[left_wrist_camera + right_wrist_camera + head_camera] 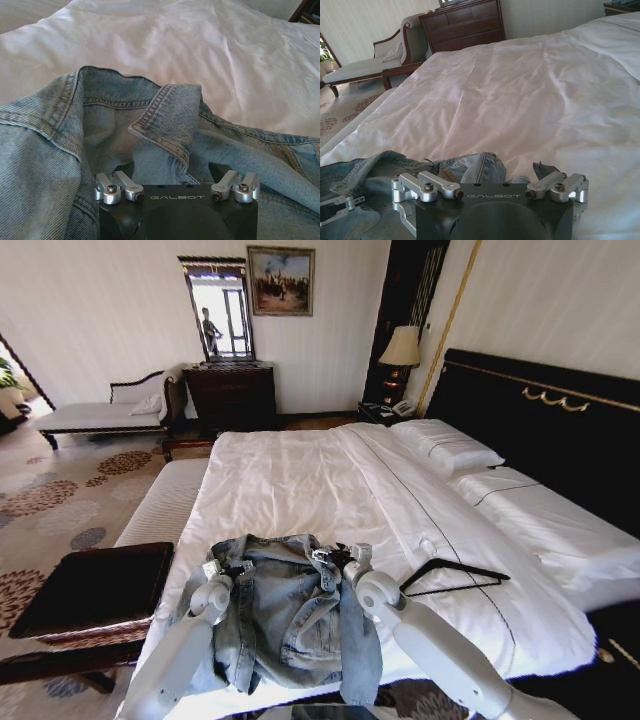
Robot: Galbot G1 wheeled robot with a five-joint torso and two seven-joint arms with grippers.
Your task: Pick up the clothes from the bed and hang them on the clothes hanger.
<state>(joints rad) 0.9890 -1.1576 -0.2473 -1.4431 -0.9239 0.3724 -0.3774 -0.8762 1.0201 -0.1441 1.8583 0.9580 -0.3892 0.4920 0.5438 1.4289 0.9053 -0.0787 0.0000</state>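
L gripper: jaws closing just above denim at jacket's left shoulder, near bed's foot edge.
R gripper: jaws open above jacket, holding nothing.
Jacket: light-blue, lying on bed, rumpled, lower part at near side edge.
Hanger: black, flat on duvet, just right of R arm.
Bed: white duvet, pillows far right.

Beyond the jacket the bed lies open and flat up to the pillows. The hanger rests just right of the right gripper, with bare duvet around it. On the left, a dark bench stands close beside the bed near the left gripper.
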